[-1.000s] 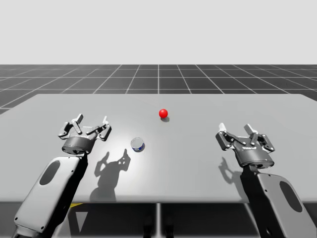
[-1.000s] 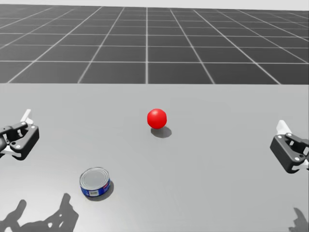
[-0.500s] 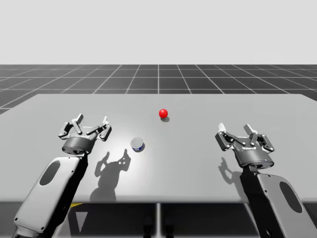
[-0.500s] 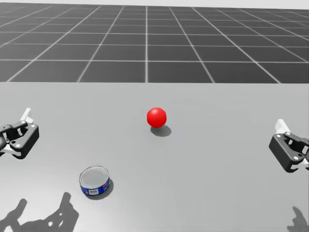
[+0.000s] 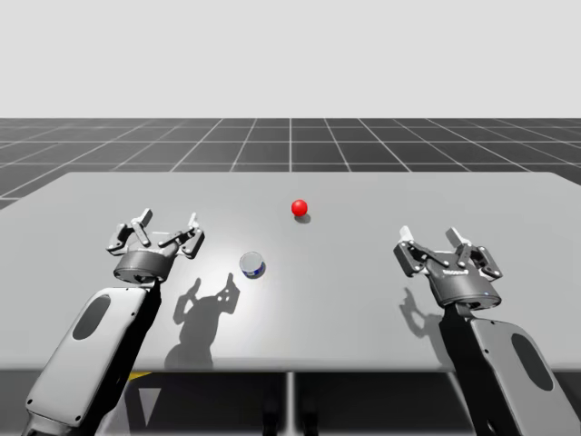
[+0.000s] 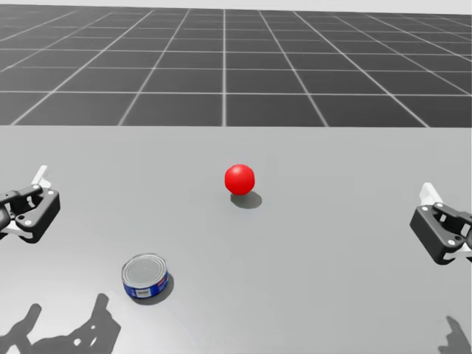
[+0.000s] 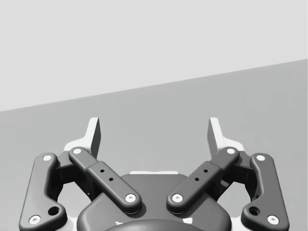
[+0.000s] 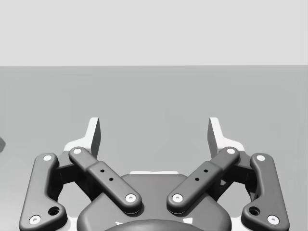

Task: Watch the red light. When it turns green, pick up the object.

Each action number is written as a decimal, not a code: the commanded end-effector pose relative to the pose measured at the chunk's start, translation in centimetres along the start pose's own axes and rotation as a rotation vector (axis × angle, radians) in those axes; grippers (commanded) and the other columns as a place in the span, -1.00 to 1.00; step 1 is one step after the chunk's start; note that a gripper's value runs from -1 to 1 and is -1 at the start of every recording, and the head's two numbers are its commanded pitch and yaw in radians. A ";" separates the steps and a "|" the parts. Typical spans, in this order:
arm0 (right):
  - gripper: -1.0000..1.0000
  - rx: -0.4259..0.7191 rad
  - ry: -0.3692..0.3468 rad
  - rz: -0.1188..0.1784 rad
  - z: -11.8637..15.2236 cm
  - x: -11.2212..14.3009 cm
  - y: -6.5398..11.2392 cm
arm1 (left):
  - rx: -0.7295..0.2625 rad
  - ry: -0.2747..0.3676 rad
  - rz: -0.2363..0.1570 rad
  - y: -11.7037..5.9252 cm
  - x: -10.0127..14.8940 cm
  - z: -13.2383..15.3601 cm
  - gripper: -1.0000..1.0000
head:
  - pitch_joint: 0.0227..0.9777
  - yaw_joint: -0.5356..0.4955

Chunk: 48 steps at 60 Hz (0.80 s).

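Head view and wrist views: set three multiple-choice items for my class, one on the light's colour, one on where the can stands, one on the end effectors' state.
1. The light is: A green; B red; C blue.
2. The can stands: A touching the light; B right of the light; C nearer the left end effector.
3. The right end effector and the left one are: A shut on the can; B shut, empty; C open, empty.
Key: B, it shows red; C, the can lies left of the light, on the left end effector's side; C, fingers stand apart with nothing between.
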 end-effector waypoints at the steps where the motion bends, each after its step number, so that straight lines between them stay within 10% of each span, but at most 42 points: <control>1: -1.00 0.000 0.000 0.000 0.0 0.0 0.0 | 0.002 -0.001 -0.003 0.0 0.0 0.0 -1.00 | 0.18 -0.03; 48: -1.00 0.005 0.000 0.006 0.0 0.0 0.0 | 0.001 0.003 -0.003 -0.1 0.0 -0.1 -1.00 | 0.50 0.24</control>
